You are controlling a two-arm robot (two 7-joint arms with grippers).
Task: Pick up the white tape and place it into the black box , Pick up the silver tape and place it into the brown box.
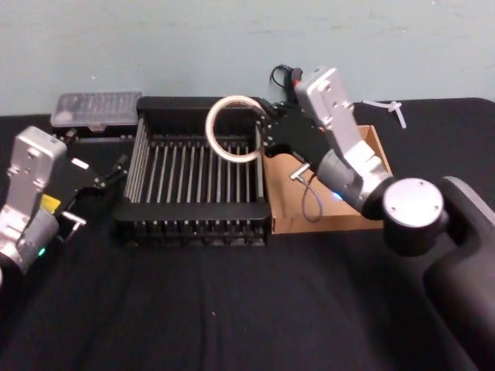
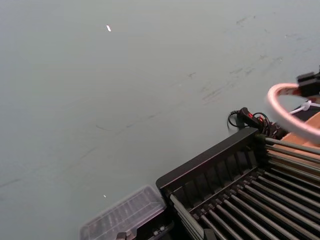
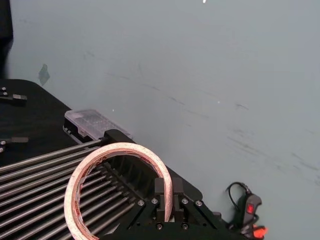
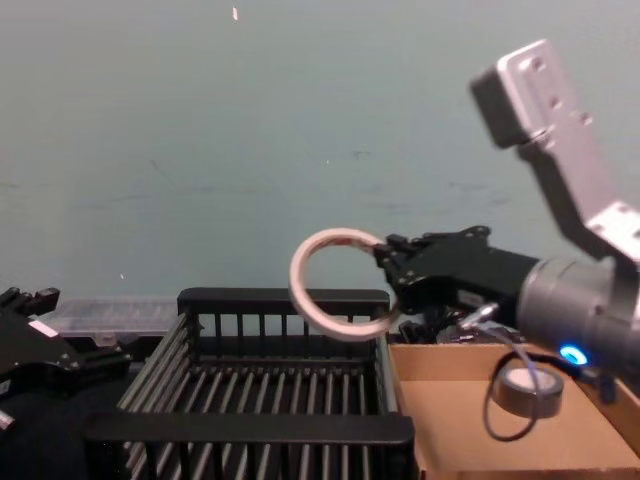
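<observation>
The white tape (image 1: 209, 124), a wide thin ring, hangs upright in the air over the back right corner of the black box (image 1: 192, 210). My right gripper (image 1: 259, 141) is shut on the ring's wall, as the right wrist view shows at the right gripper (image 3: 167, 197) and white tape (image 3: 120, 148). In the chest view the white tape (image 4: 296, 280) is above the rim of the black box (image 4: 280, 297). The silver tape (image 4: 525, 388) lies inside the brown box (image 4: 450, 362), which touches the crate's right side. My left gripper (image 1: 116, 170) rests parked left of the crate.
A clear plastic case (image 1: 97, 108) lies left of the crate's back left corner. A black and red corded switch (image 1: 286, 76) sits at the table's back edge, and a small white piece (image 1: 390, 108) is at the far right. A thin cable loop (image 1: 309, 202) hangs from my right arm over the brown box.
</observation>
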